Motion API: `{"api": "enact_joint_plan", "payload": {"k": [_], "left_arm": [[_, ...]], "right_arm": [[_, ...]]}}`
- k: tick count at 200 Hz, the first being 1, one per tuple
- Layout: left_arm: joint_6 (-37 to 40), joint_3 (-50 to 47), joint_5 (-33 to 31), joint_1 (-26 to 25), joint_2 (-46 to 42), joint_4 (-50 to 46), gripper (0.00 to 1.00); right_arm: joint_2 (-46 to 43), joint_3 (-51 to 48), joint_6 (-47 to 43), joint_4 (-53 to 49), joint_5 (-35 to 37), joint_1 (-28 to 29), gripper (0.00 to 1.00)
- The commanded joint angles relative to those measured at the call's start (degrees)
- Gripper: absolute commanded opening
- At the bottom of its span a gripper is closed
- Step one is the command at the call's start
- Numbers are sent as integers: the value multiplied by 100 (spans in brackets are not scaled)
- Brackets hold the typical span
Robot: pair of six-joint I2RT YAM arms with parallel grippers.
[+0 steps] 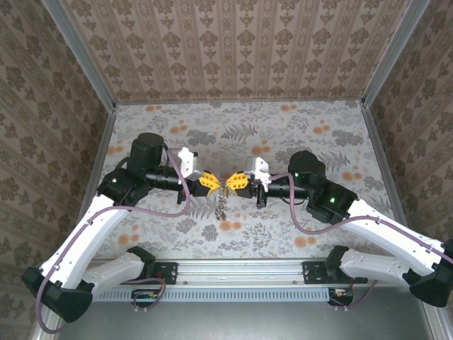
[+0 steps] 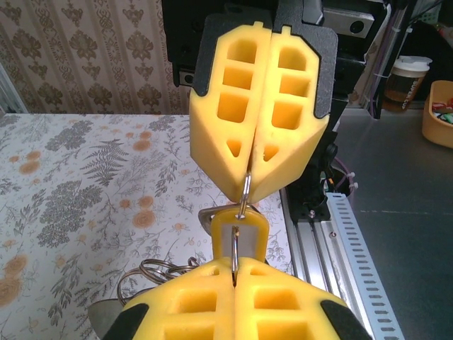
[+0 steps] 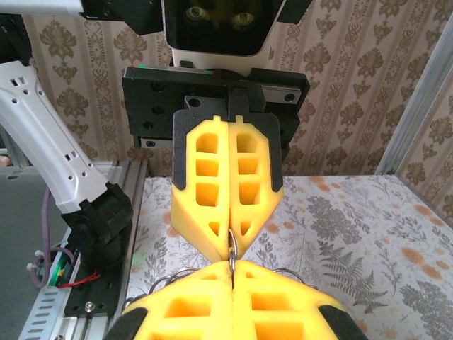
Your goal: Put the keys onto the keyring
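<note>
Both grippers meet tip to tip above the middle of the table. My left gripper is shut on a thin metal ring of the keyring, just under its yellow tag with a white label. My right gripper faces it and is shut on the small ring at the tag's top. More wire loops bulge out beside the left fingers. A small bunch dangles below the tips. A grey metal piece sits behind the tag; I cannot tell whether it is one of the keys.
The floral tablecloth is walled by patterned panels at the back and both sides. An aluminium rail carrying the arm bases runs along the near edge. A paper cup and an orange tub stand beyond the rail.
</note>
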Motion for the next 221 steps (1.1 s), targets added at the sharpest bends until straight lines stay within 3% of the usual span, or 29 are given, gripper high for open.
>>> {"api": "enact_joint_plan", "payload": {"k": [1,221], "left_arm": [[104,-40,92,1,-125,102,0],[103,-40,78,-8,-124,129,0]], "right_arm": [[21,131,74,3,-77,-43,0],[106,222,118,-15,-292,-63,0]]}}
